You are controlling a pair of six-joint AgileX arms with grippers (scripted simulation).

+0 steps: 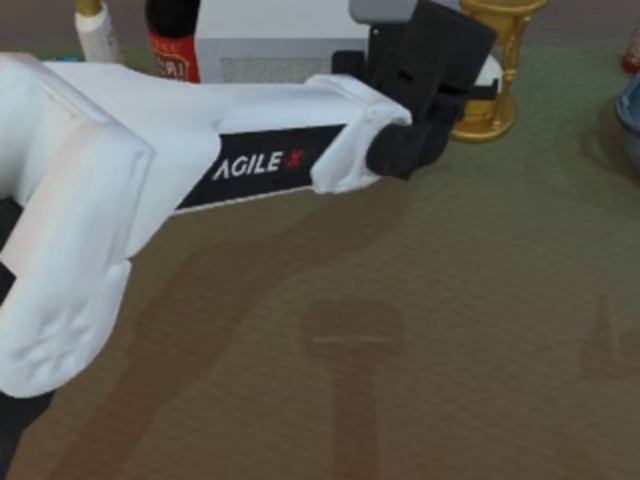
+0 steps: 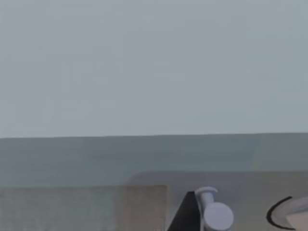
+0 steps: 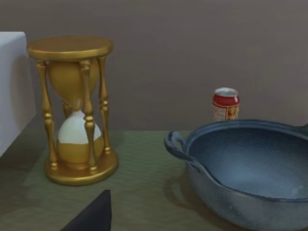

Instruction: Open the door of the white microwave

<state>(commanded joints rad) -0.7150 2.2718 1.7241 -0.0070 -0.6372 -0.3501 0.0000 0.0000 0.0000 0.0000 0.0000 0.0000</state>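
The white microwave point(image 1: 270, 35) stands at the back of the table, its door point(image 1: 262, 68) showing as a strip of grey mesh. My left arm reaches across to its right front, and the black left gripper point(image 1: 428, 75) covers that part. In the left wrist view the front is very close. The mesh window point(image 2: 82, 209) lies flush beside the knob panel, and the door's handle, seen end-on, sits right next to a black finger point(image 2: 184, 217). A knob point(image 2: 291, 216) is at the edge. My right gripper shows only as one dark fingertip point(image 3: 94, 214) low over the table.
A gold hourglass point(image 1: 495, 70) stands just right of the microwave. A blue-grey pot point(image 3: 250, 168) sits at the right edge, with a red can point(image 3: 225, 105) behind it. A red-labelled dark bottle point(image 1: 172, 45) and a white bottle point(image 1: 97, 30) stand left of the microwave.
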